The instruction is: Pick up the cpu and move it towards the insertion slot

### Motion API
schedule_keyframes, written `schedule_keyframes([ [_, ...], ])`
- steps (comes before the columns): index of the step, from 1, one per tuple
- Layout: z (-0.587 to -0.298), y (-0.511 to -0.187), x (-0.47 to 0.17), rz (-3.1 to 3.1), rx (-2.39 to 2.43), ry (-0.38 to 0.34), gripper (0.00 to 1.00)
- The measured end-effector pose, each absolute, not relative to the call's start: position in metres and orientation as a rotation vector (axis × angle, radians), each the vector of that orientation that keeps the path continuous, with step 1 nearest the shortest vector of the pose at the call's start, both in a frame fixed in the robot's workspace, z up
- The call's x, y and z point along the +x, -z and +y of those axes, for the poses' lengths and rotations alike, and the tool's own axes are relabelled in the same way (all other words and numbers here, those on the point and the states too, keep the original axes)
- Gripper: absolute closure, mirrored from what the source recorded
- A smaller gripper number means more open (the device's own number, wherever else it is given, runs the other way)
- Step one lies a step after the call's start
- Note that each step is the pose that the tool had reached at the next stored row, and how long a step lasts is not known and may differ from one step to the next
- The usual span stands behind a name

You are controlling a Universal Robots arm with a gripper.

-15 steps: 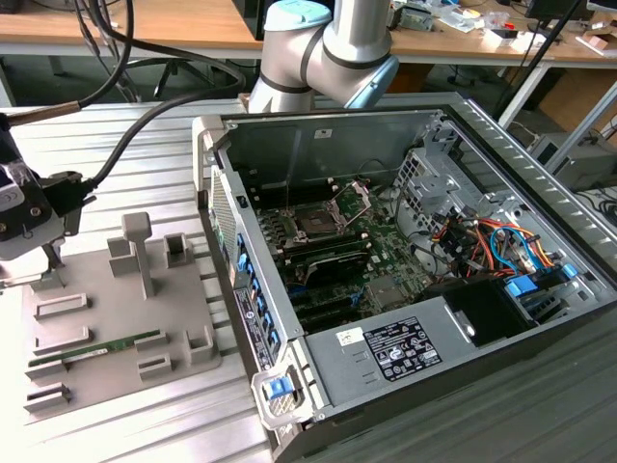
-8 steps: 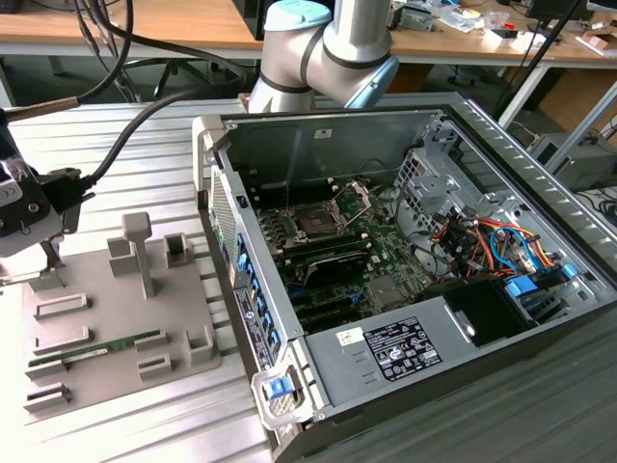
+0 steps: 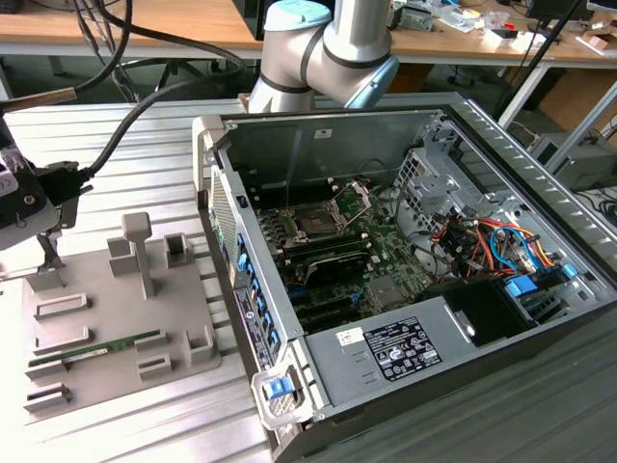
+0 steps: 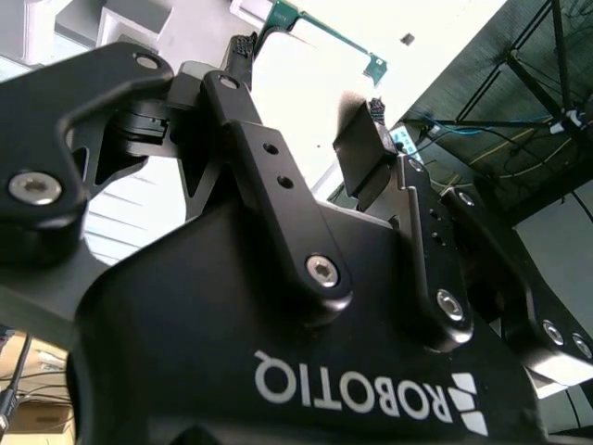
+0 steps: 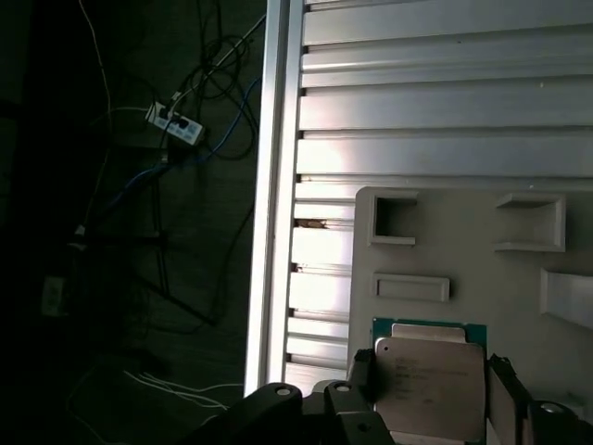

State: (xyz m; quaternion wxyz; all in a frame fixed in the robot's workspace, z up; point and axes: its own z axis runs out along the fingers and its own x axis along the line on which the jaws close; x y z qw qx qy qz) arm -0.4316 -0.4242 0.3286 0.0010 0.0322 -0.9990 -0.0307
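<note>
**Gripper at the fixture tray, cpu in its hold.** The gripper [image 3: 48, 262] hangs over the grey fixture tray [image 3: 106, 309] at the exterior view's left, well away from the open computer case [image 3: 318, 130]. In the first wrist view its dark fingers [image 5: 361, 380] are drawn in against two opposite edges of the cpu [image 5: 431, 385], pinching it with the silvery lid facing the camera and a thin green rim showing along one side. From where one stands, whether the cpu is lifted clear of the tray cannot be made out.

Further along the same tray lies a long green memory stick [image 3: 106, 347], set among raised grey blocks and apart from the gripper. Tray and case both rest on a slatted metal table [image 3: 145, 164].

Beyond the case's near wall, the insertion slot [image 3: 317, 221] sits on the board, a dark square framed in metal with its hinged bracket [image 3: 355, 198] tipped up behind it.

**Hazards, as judged from here.**
- The grip bears only on thin edges, so an uneven squeeze could tilt the chip or let it slip back onto the tray.
- The case wall stands between tray and slot, so a low carry could strike it.
- The raised bracket crowds the slot, and a skewed arrival there could foul it.
</note>
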Motion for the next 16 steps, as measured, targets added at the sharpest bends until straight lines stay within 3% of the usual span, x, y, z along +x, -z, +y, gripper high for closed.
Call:
schedule_keyframes([
  [16,-0.4242,-0.3406,-0.4316,-3.136,0.101,0.097,0.45],
])
